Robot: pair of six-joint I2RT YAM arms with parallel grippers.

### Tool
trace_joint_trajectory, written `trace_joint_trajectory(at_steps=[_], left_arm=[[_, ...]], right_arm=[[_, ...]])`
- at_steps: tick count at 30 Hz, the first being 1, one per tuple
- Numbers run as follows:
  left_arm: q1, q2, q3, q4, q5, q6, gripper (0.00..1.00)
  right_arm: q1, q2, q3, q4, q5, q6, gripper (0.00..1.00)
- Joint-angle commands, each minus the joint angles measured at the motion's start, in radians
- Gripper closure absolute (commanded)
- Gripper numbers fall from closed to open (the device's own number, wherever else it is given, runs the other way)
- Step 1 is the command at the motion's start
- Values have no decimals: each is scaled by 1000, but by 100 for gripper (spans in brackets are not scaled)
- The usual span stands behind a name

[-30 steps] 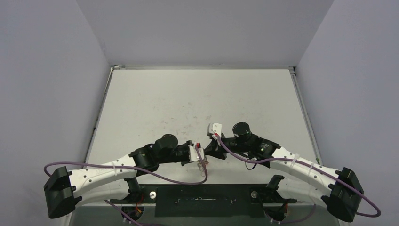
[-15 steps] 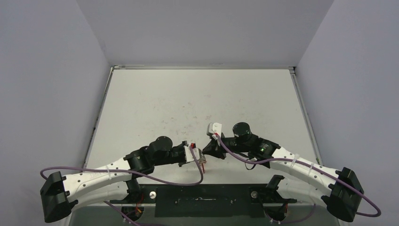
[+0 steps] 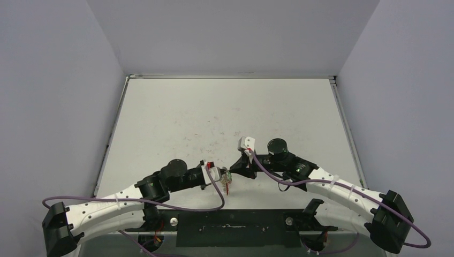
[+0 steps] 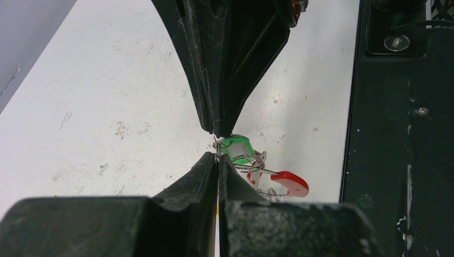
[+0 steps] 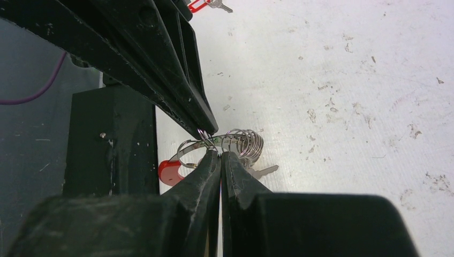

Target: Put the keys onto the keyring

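My two grippers meet tip to tip well above the table near its front middle. My left gripper (image 3: 223,175) (image 4: 218,158) is shut on the wire of the silvery keyring (image 5: 187,148). The keyring's red plastic piece (image 4: 287,183) (image 5: 169,171) hangs below. My right gripper (image 3: 233,167) (image 5: 220,152) is shut on thin wire loops right at the ring, beside a green-tagged key (image 4: 236,148). A bunch of small rings (image 5: 247,142) and a silver key (image 5: 264,171) hang on the keyring. A red-tagged key (image 5: 202,5) lies on the table beyond.
The white table (image 3: 225,115) is scuffed and has grey walls on three sides. The black base plate (image 3: 230,227) (image 4: 396,134) runs along the near edge, just below the grippers. Purple cables (image 3: 176,206) loop beside both arms.
Both grippers have risen a little, still tip to tip. The left arm's elbow has swung left. The ring and its red piece moved with them.
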Motion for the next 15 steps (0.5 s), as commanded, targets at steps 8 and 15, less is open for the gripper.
trace_joint_trajectory(at_steps=[8, 15], left_arm=[[0, -140, -82, 250, -61, -88, 100], [0, -167, -119, 323, -58, -115, 100]], right_arm=[[-21, -50, -104, 219, 31, 51, 100], [-20, -4, -125, 320, 11, 106, 100]])
